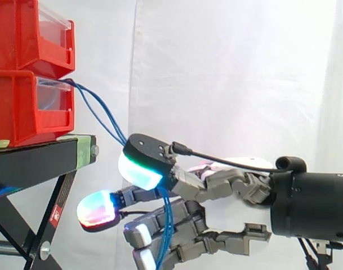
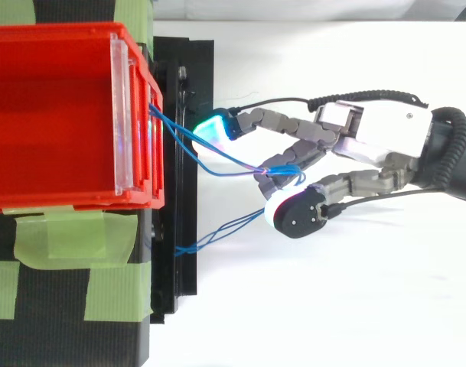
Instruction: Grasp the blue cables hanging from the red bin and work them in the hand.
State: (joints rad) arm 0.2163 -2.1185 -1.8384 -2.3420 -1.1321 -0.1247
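Thin blue cables (image 1: 169,225) trailing from lower red plastic bin (image 1: 16,109) on black metal stand (image 1: 30,157), sloping down into robot hand (image 2: 370,130) just beside stand, fingers (image 1: 182,216) curled around cables, pinching them

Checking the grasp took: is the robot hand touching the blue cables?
Touching: the side view shows the blue cables running from the red bin down between the curled fingers of the robot hand.
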